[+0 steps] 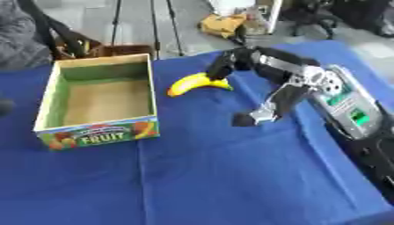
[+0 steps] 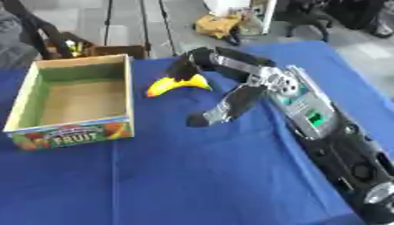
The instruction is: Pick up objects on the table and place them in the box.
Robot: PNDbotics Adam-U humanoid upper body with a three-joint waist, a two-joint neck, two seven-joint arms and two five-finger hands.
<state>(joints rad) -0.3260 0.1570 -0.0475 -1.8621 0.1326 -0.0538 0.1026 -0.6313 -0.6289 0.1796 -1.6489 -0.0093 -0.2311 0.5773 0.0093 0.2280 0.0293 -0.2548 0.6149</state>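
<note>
A yellow banana (image 1: 197, 83) lies on the blue tablecloth (image 1: 215, 176), just right of the open cardboard box (image 1: 153, 92) with FRUIT printed on its front. The box is empty inside. My right hand (image 1: 283, 72) reaches in from the right, its black fingers (image 1: 222, 65) held well above the banana's far right end. The thumb (image 1: 265, 110) sticks out toward the front, well apart from the banana. The banana is not enclosed. My left hand shows in neither view.
A small dark rounded shape (image 1: 4, 107) that I cannot make out sits at the left edge. Beyond the table's far edge are a brown crate (image 2: 115, 49), tripod legs and a yellow thing (image 1: 223, 24) on the floor.
</note>
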